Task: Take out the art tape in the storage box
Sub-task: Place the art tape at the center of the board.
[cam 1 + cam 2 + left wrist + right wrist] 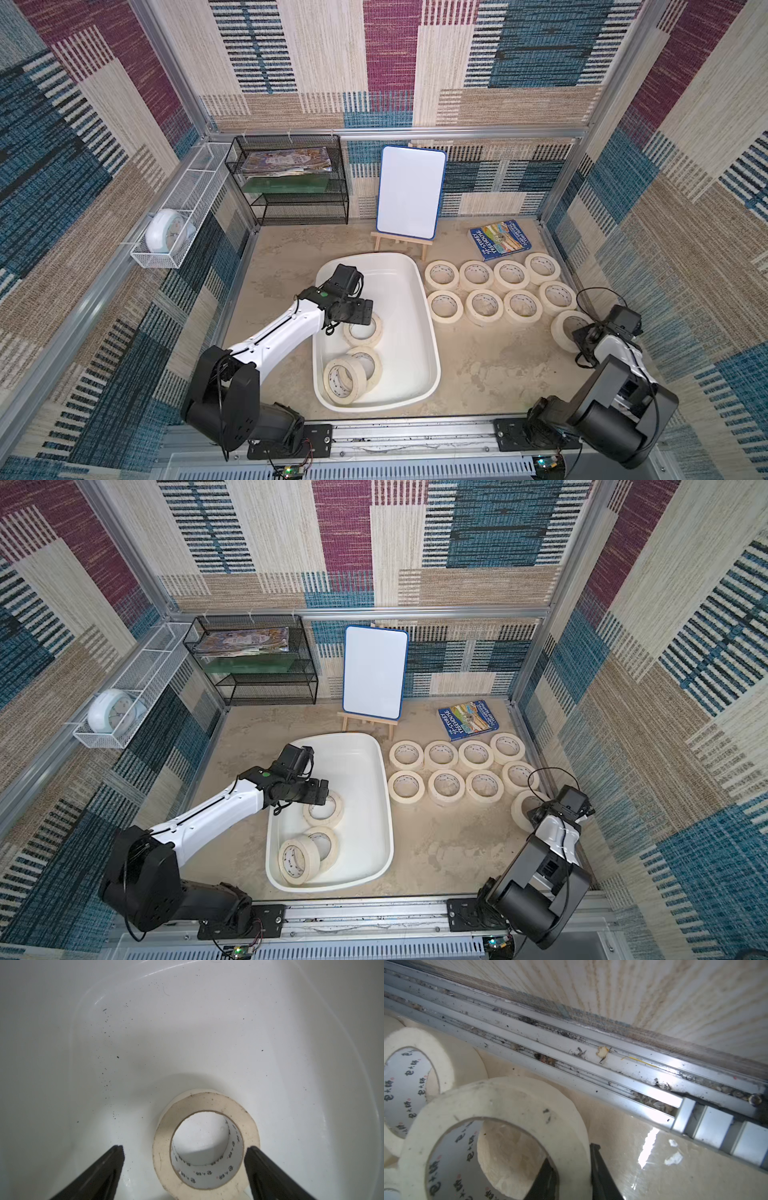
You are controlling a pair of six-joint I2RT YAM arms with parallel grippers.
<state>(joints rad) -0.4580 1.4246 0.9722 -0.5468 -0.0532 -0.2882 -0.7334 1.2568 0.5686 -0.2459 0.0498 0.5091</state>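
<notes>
The white storage box [417, 286] sits mid-table and holds three cream art tape rolls. One lies flat [372, 336], and two lean together near the front [345, 380]. My left gripper [185, 1148] hangs open inside the box, with the flat roll [164, 1138] between its fingers, closer to one of them. Several more rolls [478, 274] lie in two rows on the table to the right of the box. My right gripper [571, 1153] is shut on the wall of one further roll [500, 1097] near the right wall, with one finger inside its core.
A whiteboard on a small easel [409, 193] stands behind the box, with a blue book [500, 240] to its right. A black wire shelf [291, 183] stands at the back left. A white wire basket with a clock [166, 235] hangs on the left wall. An aluminium rail [591, 1059] runs beside the right gripper.
</notes>
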